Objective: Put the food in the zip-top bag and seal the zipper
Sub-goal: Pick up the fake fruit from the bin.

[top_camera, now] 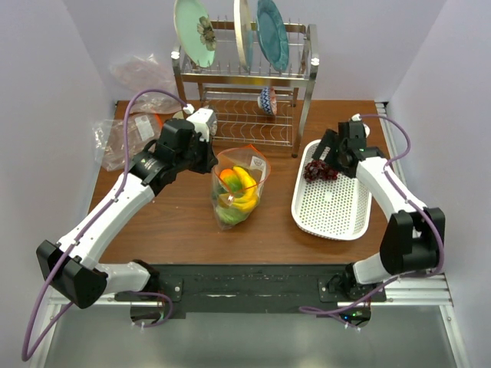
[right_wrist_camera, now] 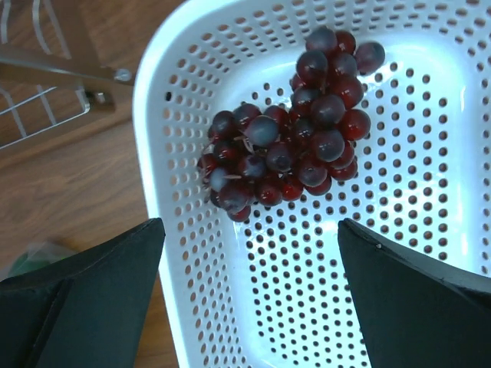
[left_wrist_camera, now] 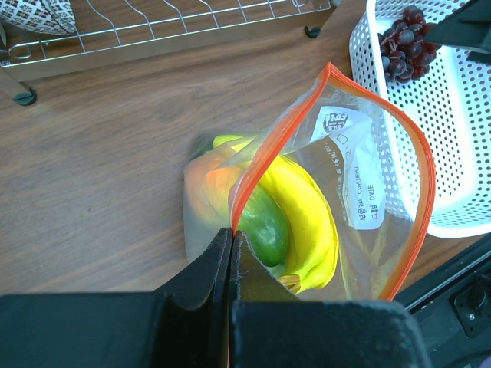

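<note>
Wooden counter (top_camera: 176,222): my left gripper (left_wrist_camera: 232,245), clamped on the orange-red zipper strip (left_wrist_camera: 426,176), props the clear plastic bag (left_wrist_camera: 360,192) open; my right gripper (right_wrist_camera: 247,226), spread wide, hovers above dark purple grapes (right_wrist_camera: 299,146).

Work surface: brown wood-grain table (top_camera: 169,222), boxed in L, R and rear by plain pale-lilac walls (top_camera: 46,69). Rear centre: 2-tier steel wire dish rack (top_camera: 303,69). Upper tier holds 3 items upright: green plate (top_camera: 192,31), cream plate (top_camera: 243,31), teal plate (top_camera: 272,31). Lower tier: patterned bowl (top_camera: 266,100). Near edge: black mounting plate (top_camera: 253,280) on aluminium rails (top_camera: 414,287). Grey floor (top_camera: 245,345) below. Lighting even, shadows soft.
</note>
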{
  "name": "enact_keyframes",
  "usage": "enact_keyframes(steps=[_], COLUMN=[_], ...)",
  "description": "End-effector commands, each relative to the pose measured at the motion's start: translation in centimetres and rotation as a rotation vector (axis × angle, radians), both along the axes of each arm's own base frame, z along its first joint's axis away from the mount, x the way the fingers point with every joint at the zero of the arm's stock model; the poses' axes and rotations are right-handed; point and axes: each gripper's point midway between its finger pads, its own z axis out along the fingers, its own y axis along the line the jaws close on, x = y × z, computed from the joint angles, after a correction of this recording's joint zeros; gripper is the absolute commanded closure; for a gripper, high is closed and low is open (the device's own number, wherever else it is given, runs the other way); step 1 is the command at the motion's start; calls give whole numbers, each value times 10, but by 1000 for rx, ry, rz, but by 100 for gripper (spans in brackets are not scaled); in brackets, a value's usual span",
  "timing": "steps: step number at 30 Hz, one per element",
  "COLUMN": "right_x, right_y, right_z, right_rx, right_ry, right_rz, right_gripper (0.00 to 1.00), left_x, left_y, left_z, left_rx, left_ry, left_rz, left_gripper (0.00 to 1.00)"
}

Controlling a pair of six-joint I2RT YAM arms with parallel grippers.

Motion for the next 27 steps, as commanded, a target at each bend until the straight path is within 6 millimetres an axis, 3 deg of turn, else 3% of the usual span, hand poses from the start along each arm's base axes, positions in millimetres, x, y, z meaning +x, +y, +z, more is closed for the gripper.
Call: enact_keyframes(steps=[1, 8, 18, 27], right_x=[16, 24, 39, 46], right_y=[-6, -15, -30, -32], right_z=[-5, -33, -53, -94], right_rx=[61, 35, 57, 50], right_ry=[-39, 7, -16, 58], right_rz=[-172, -239, -335, -364], right_gripper=[1, 1, 1, 1], left_x=[4, 3, 4, 4], left_y=[0, -1, 0, 0], left_z=[23, 22, 21, 18], left_rx=[-44, -43, -39, -37], left_ry=[-65, -65, -64, -56], left_rz=[9, 6, 9, 10], left_gripper=[100, 100, 100, 100])
